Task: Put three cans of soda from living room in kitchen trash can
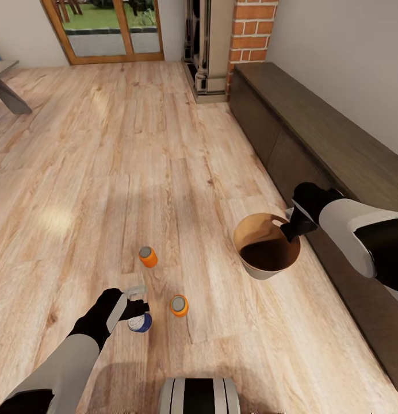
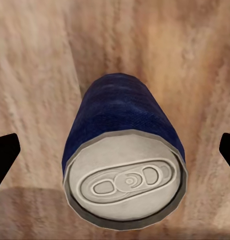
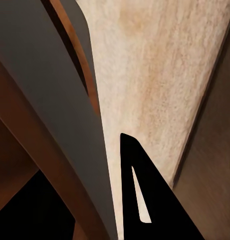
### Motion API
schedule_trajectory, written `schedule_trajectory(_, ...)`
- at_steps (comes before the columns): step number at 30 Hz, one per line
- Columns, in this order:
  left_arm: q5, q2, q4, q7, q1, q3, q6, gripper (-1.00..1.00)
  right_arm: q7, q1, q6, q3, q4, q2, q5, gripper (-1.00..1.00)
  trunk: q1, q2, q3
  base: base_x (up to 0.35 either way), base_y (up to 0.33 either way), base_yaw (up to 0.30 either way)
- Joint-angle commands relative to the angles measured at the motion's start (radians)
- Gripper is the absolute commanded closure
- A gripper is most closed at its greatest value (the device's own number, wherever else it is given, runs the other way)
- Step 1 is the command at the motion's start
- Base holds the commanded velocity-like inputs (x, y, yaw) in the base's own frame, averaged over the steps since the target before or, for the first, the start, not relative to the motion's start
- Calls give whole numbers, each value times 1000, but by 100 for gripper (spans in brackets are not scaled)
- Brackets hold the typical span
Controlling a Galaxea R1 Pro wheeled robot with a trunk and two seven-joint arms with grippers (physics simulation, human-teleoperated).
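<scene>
A dark blue can of soda (image 1: 141, 323) (image 2: 125, 150) stands upright on the wood floor. My left gripper (image 1: 136, 305) (image 2: 115, 152) hangs just over it, open, its black fingertips (image 2: 5, 155) wide apart on either side of the can without touching. Two orange cans of soda stand nearby, one (image 1: 148, 256) farther out and one (image 1: 179, 305) just right of the blue can. The tash can (image 1: 267, 259) (image 3: 60, 100), brown inside and grey outside, is at the right. My right gripper (image 1: 291, 227) (image 3: 95, 200) is shut on its rim, one finger (image 3: 144, 200) outside the wall.
A long dark low cabinet (image 1: 314, 132) runs along the right wall, close behind the bin. A red brick column (image 1: 251, 29) and a wood-framed glass door (image 1: 107, 29) lie at the far end. A grey table leg (image 1: 6, 86) is far left. My base (image 1: 199, 397) shows below.
</scene>
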Motion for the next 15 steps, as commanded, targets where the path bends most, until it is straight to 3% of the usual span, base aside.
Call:
schedule_trajectory(1,0,0,0,0,0,0,0,-100,0,-1,2,-7,0,0,-7,100,0,0,0,0,0,0)
schedule_trajectory(10,1,0,-1,-1,0,0,0,-100,0,-1,2,-7,0,0,-7,100,0,0,-4,-2,0,0)
schedule_trajectory(15,0,0,0,-1,0,0,0,-100,0,-1,2,-7,0,0,-7,100,0,0,-4,-124,0,0)
